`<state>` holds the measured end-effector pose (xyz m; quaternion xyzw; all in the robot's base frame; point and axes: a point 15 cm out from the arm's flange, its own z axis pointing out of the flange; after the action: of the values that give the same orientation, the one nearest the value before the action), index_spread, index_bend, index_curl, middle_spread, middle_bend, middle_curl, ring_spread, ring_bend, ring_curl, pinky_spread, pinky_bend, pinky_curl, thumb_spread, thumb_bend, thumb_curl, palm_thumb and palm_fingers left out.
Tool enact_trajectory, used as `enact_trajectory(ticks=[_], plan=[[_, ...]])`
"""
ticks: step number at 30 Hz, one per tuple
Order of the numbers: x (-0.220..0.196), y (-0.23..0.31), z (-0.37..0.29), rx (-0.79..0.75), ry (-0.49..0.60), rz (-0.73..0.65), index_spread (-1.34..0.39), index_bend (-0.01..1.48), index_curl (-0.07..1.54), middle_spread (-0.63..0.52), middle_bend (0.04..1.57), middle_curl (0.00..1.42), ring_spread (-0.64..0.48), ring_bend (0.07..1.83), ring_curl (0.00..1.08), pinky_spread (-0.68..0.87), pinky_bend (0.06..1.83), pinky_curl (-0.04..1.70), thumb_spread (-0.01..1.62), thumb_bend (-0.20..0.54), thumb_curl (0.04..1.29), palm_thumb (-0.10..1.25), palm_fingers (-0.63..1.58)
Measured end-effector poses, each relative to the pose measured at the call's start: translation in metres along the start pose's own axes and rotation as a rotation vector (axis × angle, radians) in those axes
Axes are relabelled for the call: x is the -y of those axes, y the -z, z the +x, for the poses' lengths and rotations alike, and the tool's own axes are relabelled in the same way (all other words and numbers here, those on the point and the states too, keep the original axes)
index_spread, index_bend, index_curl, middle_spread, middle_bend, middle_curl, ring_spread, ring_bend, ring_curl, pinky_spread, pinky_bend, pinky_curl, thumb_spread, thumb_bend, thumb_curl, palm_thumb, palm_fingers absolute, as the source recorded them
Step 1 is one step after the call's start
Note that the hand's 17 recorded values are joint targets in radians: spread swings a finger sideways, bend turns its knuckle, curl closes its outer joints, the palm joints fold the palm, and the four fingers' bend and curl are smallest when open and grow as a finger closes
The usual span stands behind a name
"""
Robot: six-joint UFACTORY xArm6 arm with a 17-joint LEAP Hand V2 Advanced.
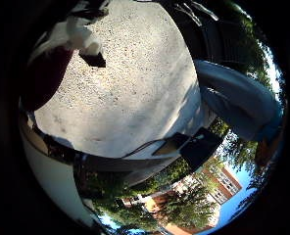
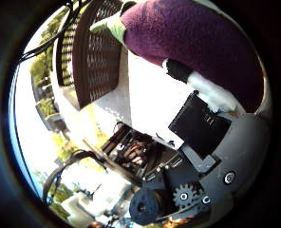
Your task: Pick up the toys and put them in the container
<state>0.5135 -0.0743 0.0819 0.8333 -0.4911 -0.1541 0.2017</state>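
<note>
A purple plush toy (image 2: pixel 192 42) with a green part (image 2: pixel 116 27) fills much of the thumb side view, close against my palm. My hand (image 2: pixel 202 128) is curled round it, and a white fingertip (image 2: pixel 211 92) presses on its side. The little finger side view shows the same toy as a dark maroon mass (image 1: pixel 44 76) under a white fingertip (image 1: pixel 79 36), held above the speckled stone table (image 1: pixel 130 83). A dark mesh container (image 2: pixel 90 57) stands on the table just beyond the toy.
A person in blue jeans (image 1: pixel 238 98) stands by the table's far edge. Beyond the table are trees and a brick building (image 1: pixel 218 181). Dark gear and frames (image 2: pixel 131 147) lie past the table edge.
</note>
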Motion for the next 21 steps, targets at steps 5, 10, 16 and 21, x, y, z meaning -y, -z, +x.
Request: enact_trajectory(ticks=[5,10,16,21], plan=[[-0.086,0.102,-0.044,0.114,0.058,0.050,-0.84,0.52,0.45,-0.23,1.16,0.96,-0.08,1.42,0.76,0.20,1.59,0.59,1.11,0.023,0.67,1.01,0.92],[-0.155,0.181,-0.102,0.123,0.128,0.106,-0.94,0.58,0.55,-0.24,1.20,1.02,-0.10,1.47,0.79,0.17,1.65,0.65,1.13,-0.005,0.71,1.00,0.85],[-0.171,0.232,-0.188,0.022,0.264,0.155,-1.03,0.61,0.69,-0.24,1.25,1.07,-0.10,1.52,0.81,0.15,1.70,0.70,1.13,-0.010,0.76,0.99,0.78],[-0.146,0.244,-0.251,-0.003,0.280,0.198,-1.09,0.61,0.81,-0.24,1.29,1.10,-0.11,1.56,0.82,0.14,1.73,0.73,1.13,-0.012,0.79,0.97,0.73]])
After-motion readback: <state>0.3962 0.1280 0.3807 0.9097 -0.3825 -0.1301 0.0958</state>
